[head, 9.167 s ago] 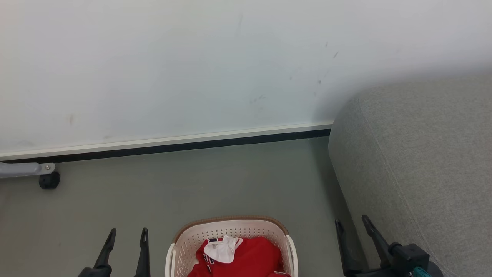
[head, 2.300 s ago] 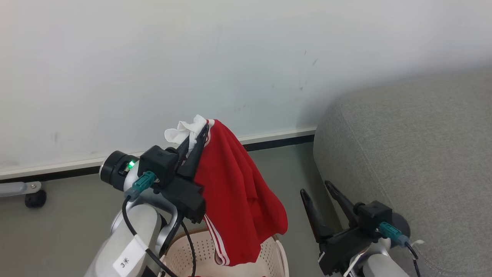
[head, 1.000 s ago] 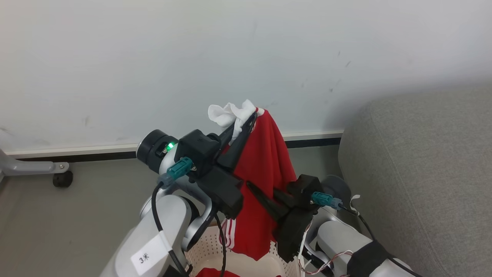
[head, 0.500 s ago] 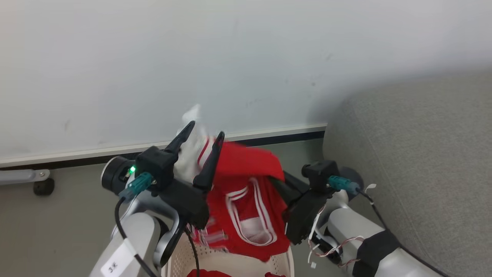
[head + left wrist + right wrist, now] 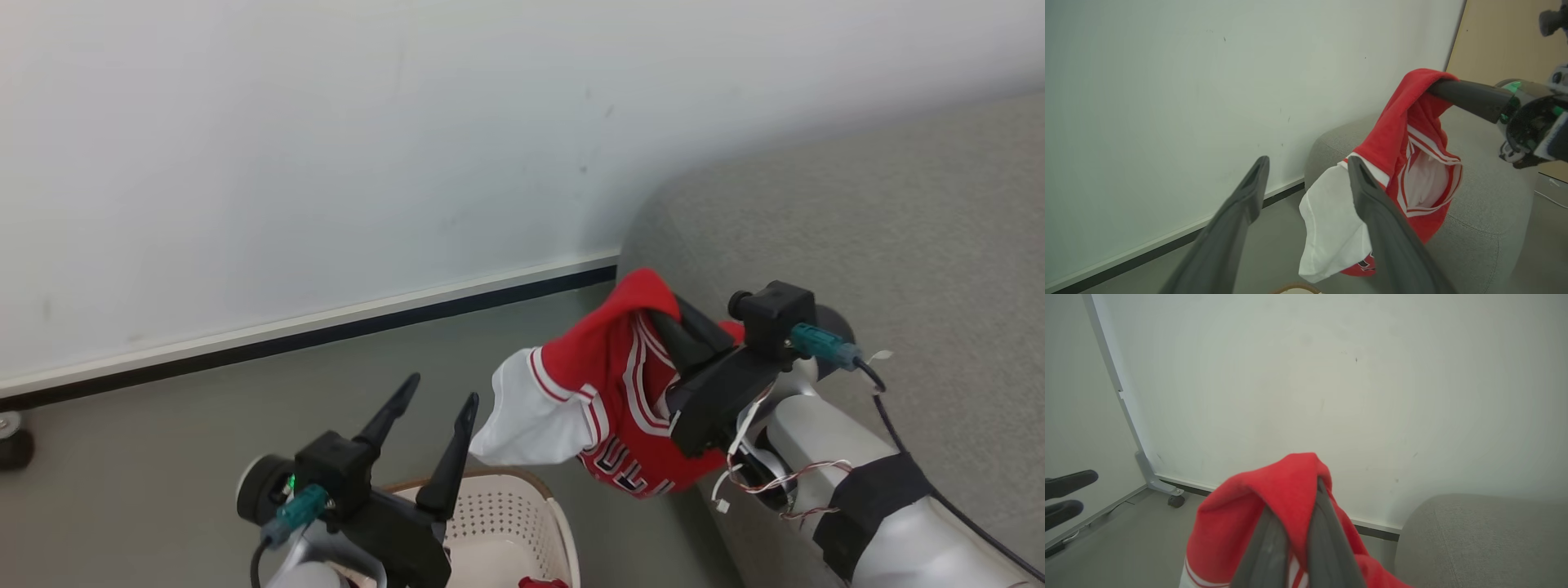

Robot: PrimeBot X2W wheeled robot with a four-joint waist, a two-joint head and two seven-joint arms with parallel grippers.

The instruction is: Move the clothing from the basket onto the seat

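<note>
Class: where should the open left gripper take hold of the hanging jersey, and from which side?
Likely the white sleeve, from the robot's left: it hangs loose off the jersey on the side facing the left gripper, clear of where the right gripper pinches the red top fold.

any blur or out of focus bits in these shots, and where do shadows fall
Head view: sharp, no motion blur on the jersey; a soft shadow lies on the wall beside the seat. Left wrist view: the fingers of the left hand look soft near the lens, the jersey crisper. Right wrist view: the right hand sits blurred at the lens, the wall in focus.
</note>
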